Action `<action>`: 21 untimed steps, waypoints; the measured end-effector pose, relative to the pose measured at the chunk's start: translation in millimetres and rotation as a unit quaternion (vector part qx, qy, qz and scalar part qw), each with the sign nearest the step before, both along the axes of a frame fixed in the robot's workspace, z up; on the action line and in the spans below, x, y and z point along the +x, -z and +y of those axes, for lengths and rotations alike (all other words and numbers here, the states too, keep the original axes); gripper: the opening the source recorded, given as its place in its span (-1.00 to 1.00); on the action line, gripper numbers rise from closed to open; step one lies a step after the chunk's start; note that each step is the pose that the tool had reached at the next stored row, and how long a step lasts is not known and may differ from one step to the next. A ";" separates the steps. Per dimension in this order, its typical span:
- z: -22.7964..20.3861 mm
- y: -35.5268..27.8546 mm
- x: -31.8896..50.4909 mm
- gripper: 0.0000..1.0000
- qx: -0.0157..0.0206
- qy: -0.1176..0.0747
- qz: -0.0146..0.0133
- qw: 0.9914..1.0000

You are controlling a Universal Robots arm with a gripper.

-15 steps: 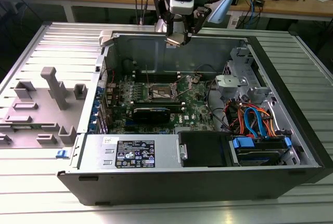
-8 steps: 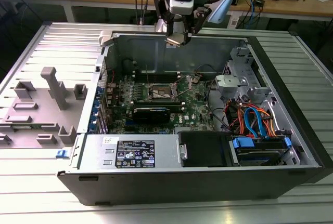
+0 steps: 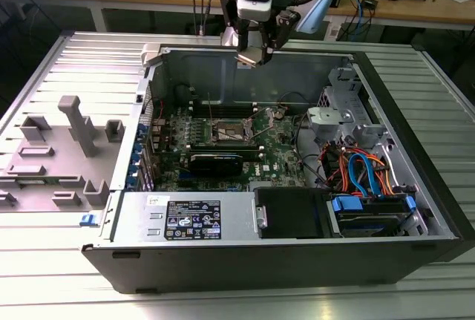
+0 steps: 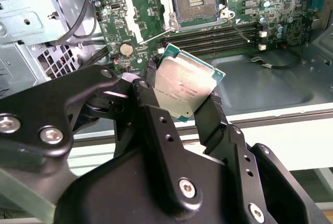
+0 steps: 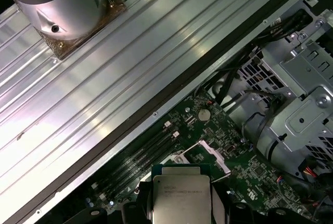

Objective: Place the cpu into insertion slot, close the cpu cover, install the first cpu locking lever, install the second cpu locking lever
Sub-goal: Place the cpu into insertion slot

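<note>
Hold the cpu (image 4: 183,84), a small flat square chip with a silver-grey metal top, level and steady. Pinched by two edges between the black metal fingers (image 4: 152,107) of the black robot gripper (image 4: 182,99), shut tight on the chip. Hangs high over the open black computer case (image 3: 223,272) in the exterior view, close to the case wall at 12 o'clock.

Aim for the insertion slot (image 3: 226,133), a small square socket with a dark middle and shiny metal rim, at about 6 o'clock from the chip in the exterior view and well apart from it. Looks bare inside. Watch the cpu cover (image 4: 141,12), a thin silvery square frame with a cut-out middle: seems swung open just beside the slot.

Best to turn the chip until the corners match the slot, then come straight down, never sliding sideways. Probably tiny soft pins down there, easy to bend. No extra squeezing: thin, hard, smooth chip, likely slippery.

Around the slot: bumpy green circuit board (image 3: 278,149) full of little parts, long narrow black memory slots (image 4: 203,38), and a flat black graphics card (image 3: 215,162) at 6 o'clock from the slot. At 9 o'clock outside the case, a blocky grey plastic tray (image 3: 52,157) on a ribbed silvery metal table (image 3: 223,298).
</note>
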State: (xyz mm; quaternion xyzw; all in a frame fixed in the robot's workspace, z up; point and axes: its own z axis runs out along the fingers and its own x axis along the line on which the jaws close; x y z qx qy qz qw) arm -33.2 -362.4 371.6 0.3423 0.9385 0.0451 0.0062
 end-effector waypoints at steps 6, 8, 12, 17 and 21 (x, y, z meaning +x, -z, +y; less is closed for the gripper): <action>0.0 0.0 -0.2 0.08 0.000 0.001 0.000 1.000; 0.0 0.0 -0.2 0.08 0.000 0.003 0.000 1.000; -0.1 0.0 -0.2 0.08 0.000 0.012 0.000 1.000; -0.1 0.2 -0.2 0.08 0.000 0.021 0.000 1.000; -0.1 0.2 -0.2 0.08 0.000 0.022 0.000 1.000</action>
